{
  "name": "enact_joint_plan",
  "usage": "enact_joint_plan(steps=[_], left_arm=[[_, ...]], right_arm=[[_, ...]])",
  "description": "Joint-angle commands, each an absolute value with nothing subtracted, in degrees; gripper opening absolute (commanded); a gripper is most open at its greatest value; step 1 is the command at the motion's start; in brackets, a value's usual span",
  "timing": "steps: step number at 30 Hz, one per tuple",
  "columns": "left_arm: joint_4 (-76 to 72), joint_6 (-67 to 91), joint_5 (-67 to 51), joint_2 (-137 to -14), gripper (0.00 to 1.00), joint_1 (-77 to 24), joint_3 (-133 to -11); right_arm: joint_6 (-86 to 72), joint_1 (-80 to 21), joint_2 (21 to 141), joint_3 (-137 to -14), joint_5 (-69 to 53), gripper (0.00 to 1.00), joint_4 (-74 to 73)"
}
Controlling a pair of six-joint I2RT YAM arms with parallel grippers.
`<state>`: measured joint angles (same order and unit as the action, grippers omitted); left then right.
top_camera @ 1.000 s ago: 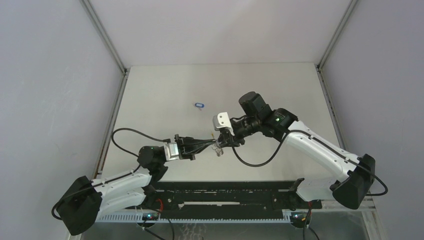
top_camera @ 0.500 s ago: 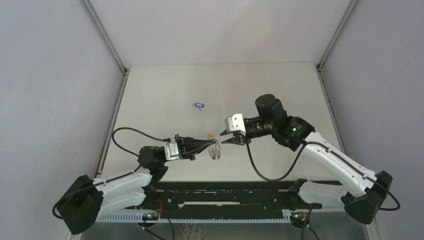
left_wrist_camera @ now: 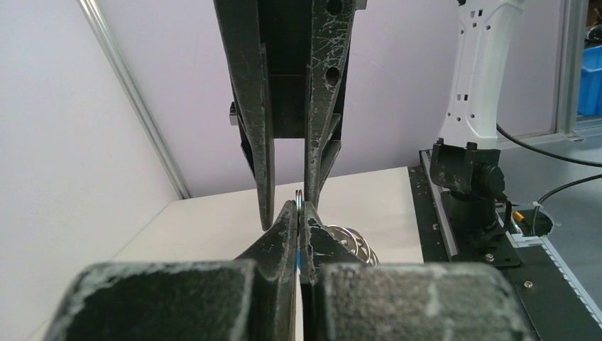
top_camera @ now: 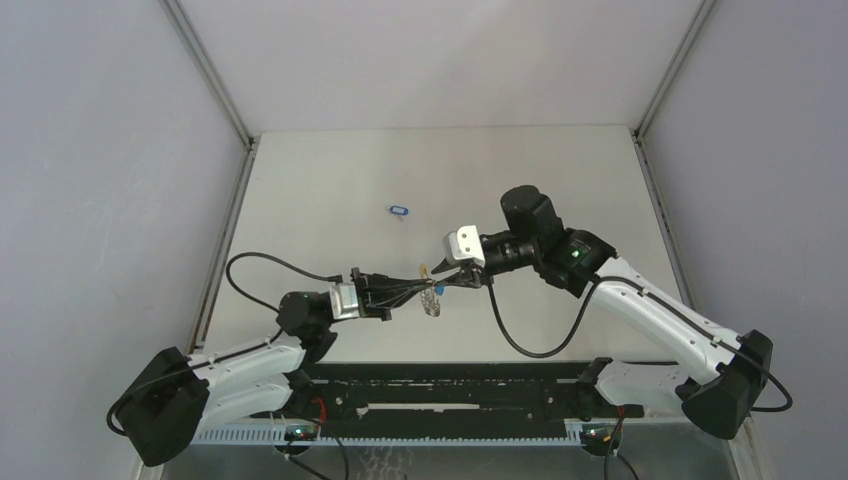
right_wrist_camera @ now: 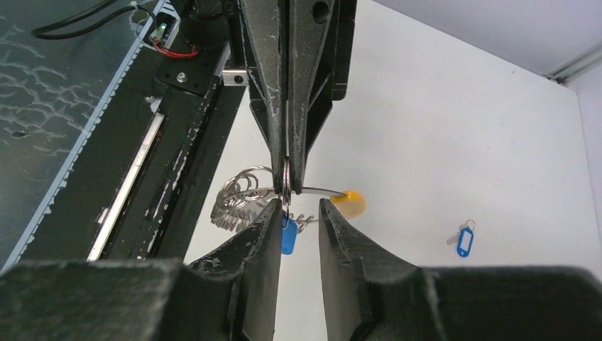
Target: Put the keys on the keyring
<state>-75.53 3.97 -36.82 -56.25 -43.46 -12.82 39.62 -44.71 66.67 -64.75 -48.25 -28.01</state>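
Observation:
My left gripper (left_wrist_camera: 299,209) is shut on a thin ring of the keyring (right_wrist_camera: 238,196), holding it above the table. Its silvery loops and yellow arc (right_wrist_camera: 348,203) hang beside the pinch. One key's blue tag (right_wrist_camera: 287,235) dangles just under the held ring. My right gripper (right_wrist_camera: 299,208) is open, its tips on either side of the left fingertips (right_wrist_camera: 292,167) and close to the ring, gripping nothing. From the top view, the two grippers meet tip to tip over the near middle of the table, with the keyring (top_camera: 432,303) between them. The other key (top_camera: 400,211), also blue-tagged, lies on the table farther back.
The white table (top_camera: 560,170) is walled by grey panels left, right and behind. A black rail (top_camera: 450,395) runs along the near edge between the arm bases. The right arm's base (left_wrist_camera: 468,174) stands beyond the keyring in the left wrist view.
The right gripper pulled away to the right from the keyring, then came back left so its tips are again at the ring. The left gripper stayed shut and almost still.

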Motion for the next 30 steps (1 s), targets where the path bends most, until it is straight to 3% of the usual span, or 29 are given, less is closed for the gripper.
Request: enact_joint_plan(steps=[1, 7, 11, 12, 21, 25, 30], left_arm=[[-79.2, 4.3, -36.2, -56.0, 0.0, -43.2, -12.9], [-79.2, 4.5, -36.1, -56.1, 0.0, -43.2, -13.1], [-79.1, 4.4, -35.9, -56.1, 0.0, -43.2, -12.7], [-78.8, 4.2, -35.4, -56.0, 0.01, -43.2, -12.6], [-52.5, -4.3, -30.8, -47.8, 0.36, -43.2, -13.8], [-48.1, -6.7, -28.1, -45.3, 0.42, -43.2, -13.4], [-49.7, -6.2, -27.5, -46.8, 0.43, -43.2, -13.5]], right_arm=[[39.3, -45.3, 66.6, -64.8, -51.7, 0.24, -25.9], [39.0, -45.4, 66.7, -64.8, -51.4, 0.16, -26.1], [38.1, -45.4, 67.0, -64.9, -49.3, 0.0, -26.0], [38.0, -45.4, 67.1, -64.9, -48.4, 0.0, -26.5], [38.4, -47.1, 68.7, -73.5, -32.4, 0.0, -43.3], [37.6, -51.0, 74.5, -81.7, -18.2, 0.0, -55.0], [35.4, -55.8, 84.3, -91.9, -5.9, 0.0, -67.7]])
